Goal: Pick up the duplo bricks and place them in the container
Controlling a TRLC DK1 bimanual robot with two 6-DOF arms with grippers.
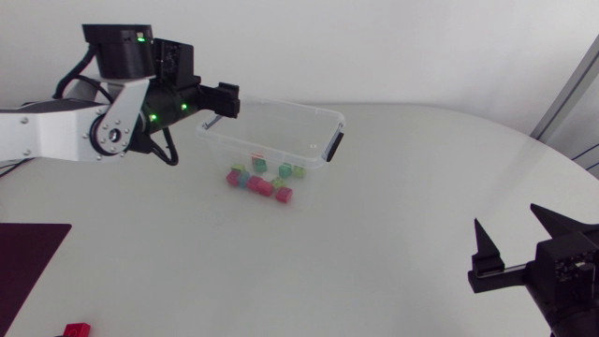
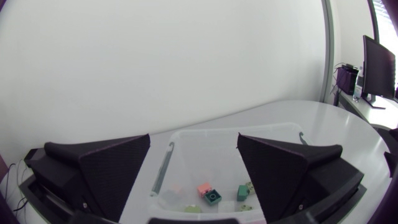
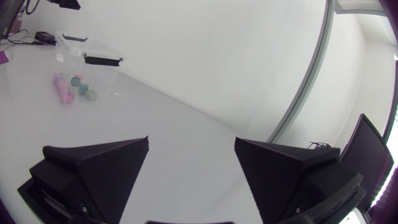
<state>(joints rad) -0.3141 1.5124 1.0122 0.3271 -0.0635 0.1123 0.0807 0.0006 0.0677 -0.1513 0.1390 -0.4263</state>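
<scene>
Left hand [image 1: 229, 99]: fingers spread wide, nothing gripped. It hovers over the short end of the container [image 1: 311, 114], well above the rim there. The left wrist view looks down between the two fingers into the open container, and neither finger touches its walls.

Container: clear plastic tub, no lid, upright on the worktop [image 1: 393, 243]. There is a black clip handle [image 1: 334, 146] on the short end away from the left hand and a second clip [image 1: 212, 121] on the end under the hand.

Duplo bricks are already in the container, loose on its floor and bunched toward the long wall nearer the hand:
- red brick [image 1: 262, 185]
- second red brick [image 1: 284, 194], just beside the first
- pink brick [image 1: 234, 176]
- dark green brick [image 1: 258, 162]
- teal brick [image 1: 284, 170]
- light green brick [image 1: 299, 171], just beside the teal one

Can't tell whether any are stacked.

Right hand [image 1: 506, 217]: fingers wide apart, empty. It is well apart from the container, out past the clip-handle end, low over bare worktop. Its wrist view shows the container far ahead of the fingers.

One stray red brick [image 1: 76, 329] is outside the container, well apart from it, beyond the end under the left hand. It lies near a dark mat [image 1: 26, 267] flat on the worktop; can't tell if the brick touches the mat.
</scene>
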